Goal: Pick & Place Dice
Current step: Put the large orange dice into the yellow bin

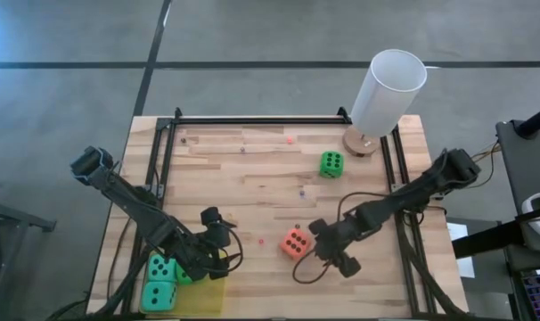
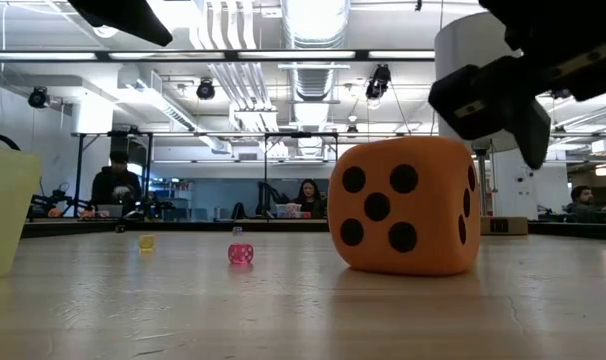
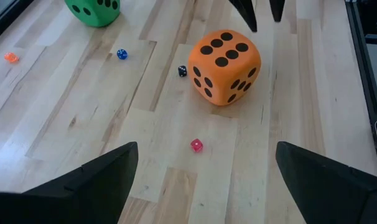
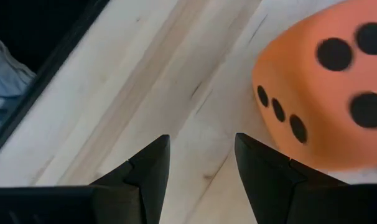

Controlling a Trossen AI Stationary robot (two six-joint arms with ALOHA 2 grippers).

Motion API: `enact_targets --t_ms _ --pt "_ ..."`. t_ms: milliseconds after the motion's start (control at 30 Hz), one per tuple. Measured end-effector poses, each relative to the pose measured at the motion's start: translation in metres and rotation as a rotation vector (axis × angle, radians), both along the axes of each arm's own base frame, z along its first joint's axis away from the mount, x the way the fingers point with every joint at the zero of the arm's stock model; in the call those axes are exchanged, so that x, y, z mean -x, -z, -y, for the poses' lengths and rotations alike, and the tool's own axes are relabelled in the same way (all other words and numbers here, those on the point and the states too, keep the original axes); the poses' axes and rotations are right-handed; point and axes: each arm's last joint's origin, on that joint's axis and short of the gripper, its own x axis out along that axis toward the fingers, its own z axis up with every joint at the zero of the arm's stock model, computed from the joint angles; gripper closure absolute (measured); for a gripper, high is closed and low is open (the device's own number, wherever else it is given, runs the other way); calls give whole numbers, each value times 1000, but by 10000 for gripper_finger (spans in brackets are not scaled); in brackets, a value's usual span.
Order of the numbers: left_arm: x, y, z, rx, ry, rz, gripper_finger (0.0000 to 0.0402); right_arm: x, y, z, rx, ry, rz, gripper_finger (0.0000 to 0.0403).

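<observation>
The orange-red die (image 1: 296, 242) sits on the table near its near edge, also in the low view (image 2: 408, 205), the left wrist view (image 3: 224, 65) and the right wrist view (image 4: 328, 93). My right gripper (image 1: 320, 235) (image 4: 202, 138) is open, just to the die's right, with nothing between its fingers. My left gripper (image 1: 225, 241) (image 3: 206, 146) is open and high over the table, left of the orange-red die and facing it. One green die (image 1: 331, 163) (image 3: 92, 9) lies toward the far right. Two teal dice (image 1: 160, 267) (image 1: 159, 296) and a second green die (image 1: 186, 275) lie at the near left corner under the left arm.
A tall white cylinder (image 1: 386, 94) stands at the far right corner. A yellow container (image 1: 209, 296) (image 2: 3, 210) sits at the near left edge. Several tiny dice lie scattered on the wood, among them a pink one (image 2: 240, 253) (image 3: 196, 145). A black frame (image 1: 252, 120) borders the table. People sit in the room behind.
</observation>
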Motion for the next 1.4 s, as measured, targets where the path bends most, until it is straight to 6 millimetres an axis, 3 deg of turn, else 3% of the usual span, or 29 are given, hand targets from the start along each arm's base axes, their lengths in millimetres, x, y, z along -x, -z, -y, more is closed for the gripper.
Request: enact_targets --t_ms 233,433,767,1067,1400 --pt "0 0 0 -1 0 0 18 -23 4 -8 30 -41 14 223" --pt "0 0 0 -1 0 -1 20 -39 7 -2 49 -15 12 223" --pt "0 0 0 -1 0 -1 20 -56 9 29 294 213 125 223" --pt "0 0 0 -1 0 -1 18 -66 16 60 272 320 211 223" --pt "0 0 0 -1 0 -1 20 -79 10 87 241 423 314 223"
